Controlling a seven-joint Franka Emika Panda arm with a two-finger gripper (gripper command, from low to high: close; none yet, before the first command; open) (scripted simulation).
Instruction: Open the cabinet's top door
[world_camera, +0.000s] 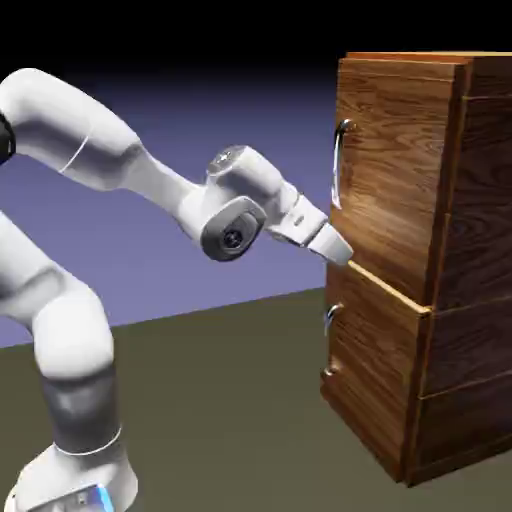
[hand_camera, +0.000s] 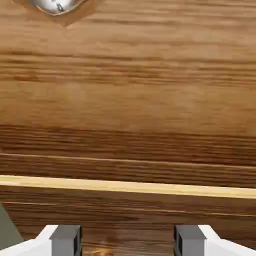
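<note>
Reddish wood of the top door (hand_camera: 128, 100) fills my view; the gripper (hand_camera: 128, 242) stands wide open, empty, below the silver bar handle (world_camera: 340, 165).

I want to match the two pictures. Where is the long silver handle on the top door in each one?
Exterior view: the silver handle stands upright on the top door, upper right, above the claw.
Hand view: only its end shows, top left edge.
Shared landmark: the pale seam under the top door.
</note>
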